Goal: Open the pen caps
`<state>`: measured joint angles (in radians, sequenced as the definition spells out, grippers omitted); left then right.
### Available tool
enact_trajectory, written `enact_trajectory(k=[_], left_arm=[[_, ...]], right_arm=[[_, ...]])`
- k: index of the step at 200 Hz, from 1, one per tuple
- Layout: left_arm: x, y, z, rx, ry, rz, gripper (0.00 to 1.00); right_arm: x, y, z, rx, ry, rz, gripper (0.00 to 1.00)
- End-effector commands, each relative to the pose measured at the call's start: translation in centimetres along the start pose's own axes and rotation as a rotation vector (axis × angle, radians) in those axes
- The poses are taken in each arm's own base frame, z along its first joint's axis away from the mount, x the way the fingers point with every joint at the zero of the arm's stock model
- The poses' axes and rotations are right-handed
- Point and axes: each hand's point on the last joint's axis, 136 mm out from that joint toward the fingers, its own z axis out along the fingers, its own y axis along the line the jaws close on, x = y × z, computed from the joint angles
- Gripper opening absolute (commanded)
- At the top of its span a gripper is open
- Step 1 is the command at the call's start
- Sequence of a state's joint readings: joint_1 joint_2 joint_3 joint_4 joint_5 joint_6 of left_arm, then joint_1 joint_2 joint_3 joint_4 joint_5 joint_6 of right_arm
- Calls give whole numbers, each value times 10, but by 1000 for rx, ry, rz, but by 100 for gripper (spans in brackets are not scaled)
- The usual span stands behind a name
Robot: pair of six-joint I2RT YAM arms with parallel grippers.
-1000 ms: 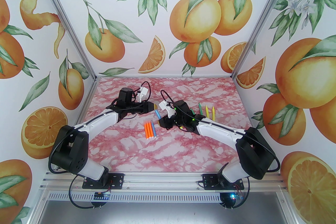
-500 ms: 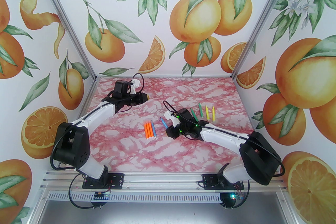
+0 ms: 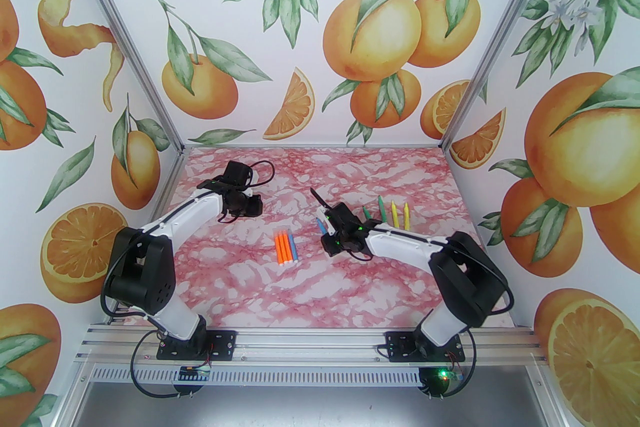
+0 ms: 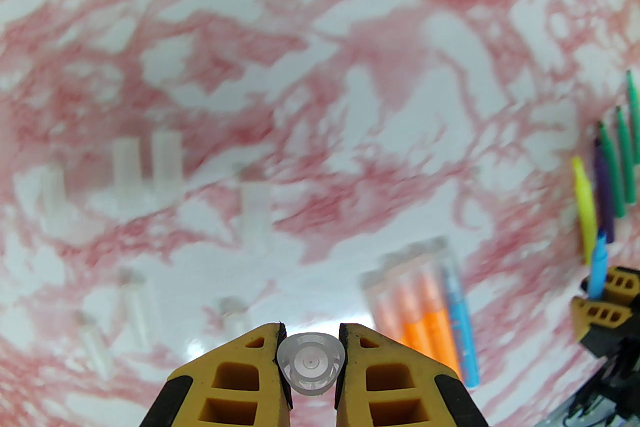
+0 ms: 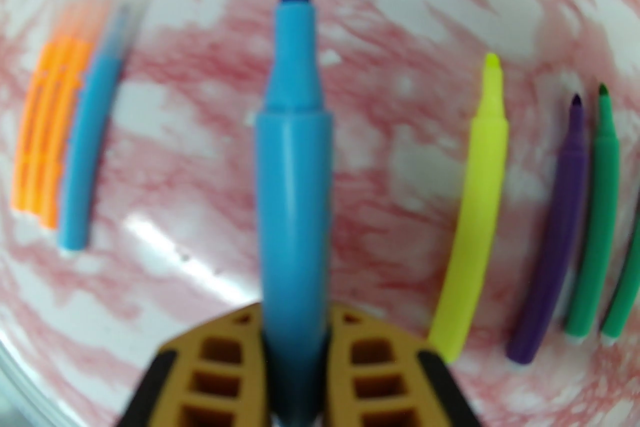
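Top external: left gripper (image 3: pixel 253 205) at 10 o'clock over the bench (image 3: pixel 300 295), right gripper (image 3: pixel 326 237) near centre. Left wrist: the left one pinches a clear pen cap (image 4: pixel 311 364); loose caps (image 4: pixel 145 162) lie at 9 o'clock. Right wrist: the right gripper clamps an uncapped blue pen (image 5: pixel 292 154) pointing to 12 o'clock.

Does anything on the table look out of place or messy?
Nothing spilled or broken. The loose clear caps lie scattered on the table, unlike the tidy row of capped pens.
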<state>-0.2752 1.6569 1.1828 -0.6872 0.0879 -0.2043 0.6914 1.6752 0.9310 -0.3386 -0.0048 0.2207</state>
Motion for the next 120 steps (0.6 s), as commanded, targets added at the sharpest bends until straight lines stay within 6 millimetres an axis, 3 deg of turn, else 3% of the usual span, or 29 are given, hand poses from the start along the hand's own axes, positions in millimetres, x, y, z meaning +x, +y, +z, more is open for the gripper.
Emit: enact_trajectory(k=[1,120], left_arm=[[17,18,6,-95,72,31,0],[46,53,39,-259,227,71,6]], right_arm=[[-7,-17,2,95,15,28,0],[5,-24,13,141,83,29,18]])
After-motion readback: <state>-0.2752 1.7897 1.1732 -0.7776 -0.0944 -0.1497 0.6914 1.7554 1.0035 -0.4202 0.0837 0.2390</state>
